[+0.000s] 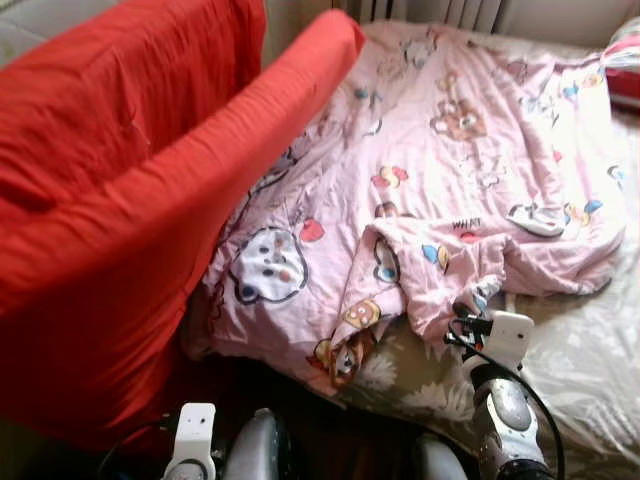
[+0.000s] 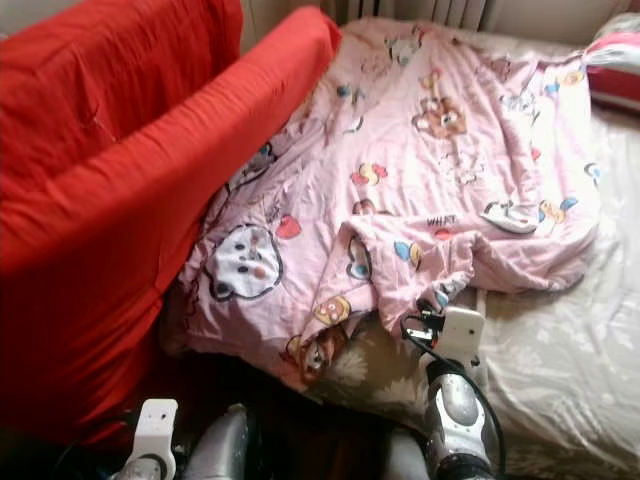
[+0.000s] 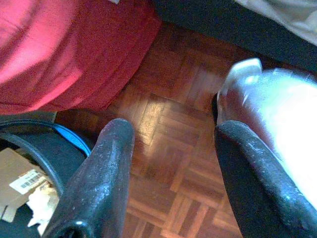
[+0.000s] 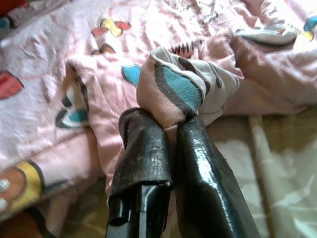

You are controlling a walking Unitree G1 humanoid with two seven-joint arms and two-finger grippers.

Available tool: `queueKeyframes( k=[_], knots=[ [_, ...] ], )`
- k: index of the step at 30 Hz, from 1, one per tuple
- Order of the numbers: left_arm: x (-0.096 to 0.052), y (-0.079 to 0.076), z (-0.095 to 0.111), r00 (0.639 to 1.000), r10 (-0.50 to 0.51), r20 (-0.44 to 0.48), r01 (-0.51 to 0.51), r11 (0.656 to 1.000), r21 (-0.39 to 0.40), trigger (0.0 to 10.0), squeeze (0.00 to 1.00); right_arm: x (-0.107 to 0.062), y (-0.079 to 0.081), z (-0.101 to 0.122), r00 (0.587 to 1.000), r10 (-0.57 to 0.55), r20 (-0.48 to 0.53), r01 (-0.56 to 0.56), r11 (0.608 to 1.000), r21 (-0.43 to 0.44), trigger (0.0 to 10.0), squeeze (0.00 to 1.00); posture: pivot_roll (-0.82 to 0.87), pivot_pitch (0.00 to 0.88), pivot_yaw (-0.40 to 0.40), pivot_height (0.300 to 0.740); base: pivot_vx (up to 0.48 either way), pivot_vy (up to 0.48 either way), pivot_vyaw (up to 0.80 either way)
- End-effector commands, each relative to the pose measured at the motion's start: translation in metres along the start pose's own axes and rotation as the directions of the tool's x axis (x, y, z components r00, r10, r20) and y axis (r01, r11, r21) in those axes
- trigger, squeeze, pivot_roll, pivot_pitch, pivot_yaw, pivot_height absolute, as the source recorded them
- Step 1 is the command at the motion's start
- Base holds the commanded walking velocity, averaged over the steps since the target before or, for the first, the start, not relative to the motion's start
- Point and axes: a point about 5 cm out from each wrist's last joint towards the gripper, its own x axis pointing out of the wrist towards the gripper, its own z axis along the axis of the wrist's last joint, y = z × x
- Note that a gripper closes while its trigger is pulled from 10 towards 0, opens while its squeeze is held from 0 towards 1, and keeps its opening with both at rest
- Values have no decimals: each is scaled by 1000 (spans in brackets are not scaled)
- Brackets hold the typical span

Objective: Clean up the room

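Observation:
A pink blanket (image 1: pixel 440 150) printed with cartoon animals lies spread and rumpled over the bed. Its near edge is folded back on itself. My right gripper (image 4: pixel 171 124) is at that near edge, shut on a bunched fold of the blanket (image 4: pixel 183 84); in the left eye view it sits at the blanket's front hem (image 1: pixel 470 305). My left gripper (image 3: pixel 171 134) hangs low beside the bed, open over the parquet floor (image 3: pixel 168 99) with nothing between its fingers. Its wrist (image 1: pixel 192 430) shows at the bottom of the left eye view.
A big red-covered sofa or mattress (image 1: pixel 120 200) leans along the bed's left side. A beige flowered sheet (image 1: pixel 580 360) lies bare at the right. A radiator (image 1: pixel 430 10) stands behind the bed and a pillow (image 1: pixel 625 60) lies far right. A dark bin (image 3: pixel 29 173) holding cardboard stands on the floor.

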Motion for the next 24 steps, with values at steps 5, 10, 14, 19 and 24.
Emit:
queueKeyframes(
  k=[5, 10, 14, 19, 24],
  knots=[
    [-2, 1, -9, 999, -3, -33, 3, 1000, -3, 10000, 0, -1, 0, 2, 1000, -9, 24, 9, 1000, -1, 10000, 0, -57, 161, 31, 740, 0, 0, 0],
    [-2, 1, -9, 999, -5, -34, 5, 1000, -3, 10000, 0, 0, 1, 4, 999, -9, 38, 9, 1000, 4, 10000, 0, -57, 161, 32, 740, 0, 0, 0],
    [-2, 1, -9, 999, -8, -35, 8, 1000, -2, 10000, 0, 1, 1, 7, 999, -11, 48, 11, 1000, 8, 10000, 0, -55, 159, 31, 740, 0, 0, 0],
    [-2, 0, -9, 999, -12, -36, 12, 1000, -1, 10000, 0, 2, 1, 8, 999, -14, 51, 13, 1000, 10, 10000, 0, -55, 156, 29, 740, 0, 0, 0],
    [-2, -1, -9, 999, -15, -38, 15, 1000, -2, 10000, 0, 2, 1, 7, 999, -19, 31, 18, 1000, 3, 10000, 0, -56, 155, 27, 740, 0, 0, 0]
  ],
)
